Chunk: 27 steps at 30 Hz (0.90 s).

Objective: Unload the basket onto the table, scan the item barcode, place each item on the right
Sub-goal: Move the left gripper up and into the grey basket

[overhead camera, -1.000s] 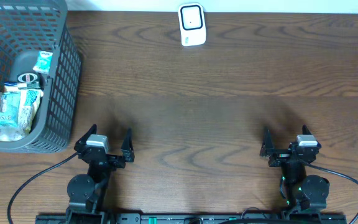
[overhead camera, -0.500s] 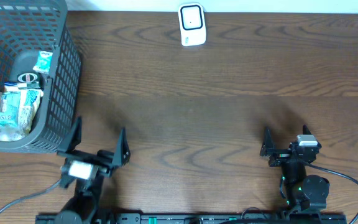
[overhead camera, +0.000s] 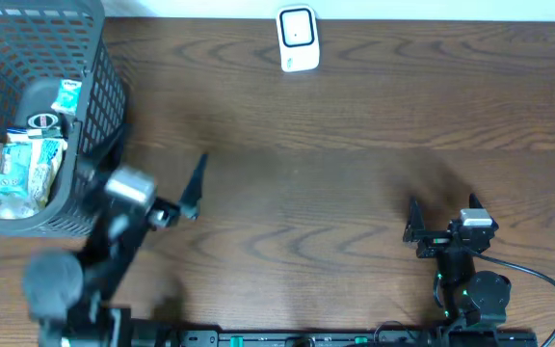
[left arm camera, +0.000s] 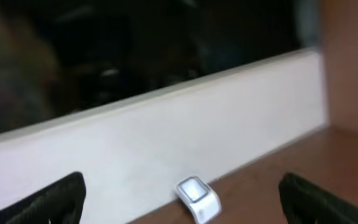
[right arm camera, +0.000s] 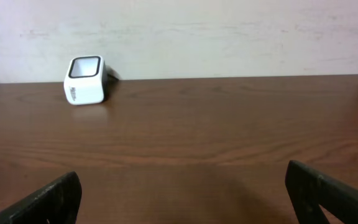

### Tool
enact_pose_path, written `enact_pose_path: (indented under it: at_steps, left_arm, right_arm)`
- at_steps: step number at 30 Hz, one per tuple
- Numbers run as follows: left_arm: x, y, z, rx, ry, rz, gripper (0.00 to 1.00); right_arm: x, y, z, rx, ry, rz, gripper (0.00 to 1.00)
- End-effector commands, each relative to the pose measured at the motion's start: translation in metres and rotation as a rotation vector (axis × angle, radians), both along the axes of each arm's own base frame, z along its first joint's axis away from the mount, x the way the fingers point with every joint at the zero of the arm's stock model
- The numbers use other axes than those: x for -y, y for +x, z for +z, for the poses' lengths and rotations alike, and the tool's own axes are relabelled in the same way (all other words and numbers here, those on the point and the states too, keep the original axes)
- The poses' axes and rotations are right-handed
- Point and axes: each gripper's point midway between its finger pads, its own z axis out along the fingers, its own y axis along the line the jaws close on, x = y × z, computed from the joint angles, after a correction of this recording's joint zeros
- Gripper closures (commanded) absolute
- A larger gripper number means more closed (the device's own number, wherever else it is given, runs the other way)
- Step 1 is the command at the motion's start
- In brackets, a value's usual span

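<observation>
- The items (overhead camera: 22,164) lie heaped in the basket (overhead camera: 99,106) at the far left corner of the table (overhead camera: 355,145). They look like small wrapped snacks: probably light, soft and crinkly, with slick film.
- A pinch across a flat middle or along a sealed edge seems safest. A hard squeeze could crush the contents.
- Left gripper (overhead camera: 150,190) hangs just beside the basket, blurred, jaws spread wide and empty.
- Right gripper (overhead camera: 441,220) sits by the near edge, right side, jaws spread and empty.
- Count: 1 basket, 1 scanner (overhead camera: 297,39) at the middle of the far edge, 2 grippers, and roughly 5 items. They overlap, so the exact number is unclear.
</observation>
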Motion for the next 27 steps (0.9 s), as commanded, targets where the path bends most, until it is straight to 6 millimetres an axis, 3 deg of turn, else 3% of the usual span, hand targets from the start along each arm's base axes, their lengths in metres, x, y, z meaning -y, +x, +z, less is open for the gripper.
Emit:
enact_pose_path:
  at_steps: [1,4,7,11,14,18,21,24,27]
  left_arm:
    - [0.047,0.018,-0.005,-0.060,0.138,-0.281,0.02]
    - [0.047,0.043,-0.008,-0.065,0.127,-0.268,0.02]
    - [0.019,0.078,0.005,-0.127,-0.012,-0.084,0.02]
    - [-0.005,0.112,0.027,-0.202,-0.020,0.010,0.02]
    - [-0.036,0.139,0.042,-0.334,-0.028,0.096,0.02]
    - [-0.101,0.172,0.064,-0.454,-0.064,0.250,0.03]
    - [-0.147,0.190,0.072,-0.449,-0.077,0.343,0.02]
    - [-0.197,0.203,0.056,-0.460,-0.048,0.468,0.02]
    - [-0.269,0.207,0.022,-0.537,-0.066,0.726,0.02]
  right_arm:
    - [0.002,0.000,-0.001,-0.002,0.010,-0.012,0.01]
    - [0.002,0.000,-0.001,-0.002,0.010,-0.012,0.01]
    - [0.002,0.000,-0.001,-0.002,0.010,-0.012,0.01]
    - [0.002,0.000,-0.001,-0.002,0.010,-0.012,0.01]
    - [0.002,0.000,-0.001,-0.002,0.010,-0.012,0.01]
    - [0.002,0.000,-0.001,-0.002,0.010,-0.012,0.01]
    - [0.002,0.000,-0.001,-0.002,0.010,-0.012,0.01]
    - [0.002,0.000,-0.001,-0.002,0.010,-0.012,0.01]
    - [0.002,0.000,-0.001,-0.002,0.010,-0.012,0.01]
